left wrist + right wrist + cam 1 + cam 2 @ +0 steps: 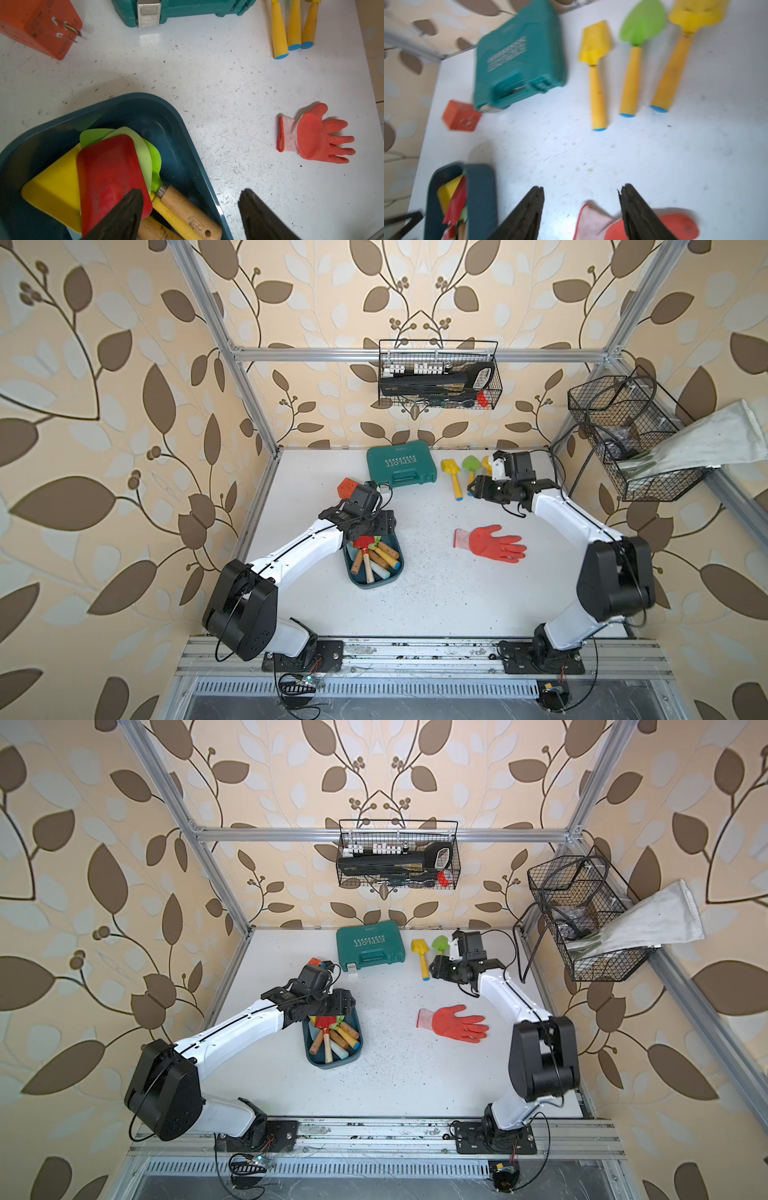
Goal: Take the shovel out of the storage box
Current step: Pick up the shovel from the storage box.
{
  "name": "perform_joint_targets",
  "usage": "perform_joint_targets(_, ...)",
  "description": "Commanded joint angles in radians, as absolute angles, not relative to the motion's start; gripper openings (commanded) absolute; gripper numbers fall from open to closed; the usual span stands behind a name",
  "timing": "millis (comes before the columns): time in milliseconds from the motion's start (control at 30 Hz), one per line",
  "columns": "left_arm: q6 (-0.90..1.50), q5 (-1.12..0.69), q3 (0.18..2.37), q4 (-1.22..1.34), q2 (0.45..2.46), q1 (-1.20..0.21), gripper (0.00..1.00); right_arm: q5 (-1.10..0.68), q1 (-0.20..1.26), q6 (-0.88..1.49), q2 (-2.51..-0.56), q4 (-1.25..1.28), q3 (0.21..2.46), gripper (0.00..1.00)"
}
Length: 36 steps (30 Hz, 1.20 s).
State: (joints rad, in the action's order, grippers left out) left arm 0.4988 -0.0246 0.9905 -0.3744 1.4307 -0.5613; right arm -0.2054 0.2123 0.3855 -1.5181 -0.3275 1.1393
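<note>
We find the box (133,108) a little left of the table's (436,605) middle, with several shovels piled inside. The red shovel (112,176) lies on top, blade toward the far edge. Our left gripper (190,199) hangs over the box's far end, jaws apart and empty, one finger above the red blade and the other outside the wall. The right gripper (581,192) is likewise spread and holds nothing, toward the far right corner. We judge the shovel light and stiff, its blade smooth and slippery, so the wooden handle just behind the blade is the better hold. From the wrist view, though, we cannot quite tell which handle is its own, and neighbours may drag along.
</note>
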Motion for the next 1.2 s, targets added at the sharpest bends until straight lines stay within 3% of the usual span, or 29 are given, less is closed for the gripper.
perform_joint_targets(0,0.506,-0.016,1.012,-0.371,1.433,-0.548,0.78,-0.12,0.282,0.435,-1.419,-0.237,0.974,0.62)
perform_joint_targets(600,0.578,0.023,1.109,-0.549,1.573,-0.52,0.73,-0.132,0.374,0.417,-1.343,-0.221,0.898,0.62)
perform_joint_targets(833,0.65,0.037,1.028,-0.573,1.472,-0.523,0.73,-0.11,0.372,0.396,-1.333,-0.235,0.907,0.61)
perform_joint_targets(1167,0.678,0.091,0.953,-0.661,1.305,-0.534,0.59,-0.15,0.348,0.411,-1.364,-0.215,0.9,0.61)
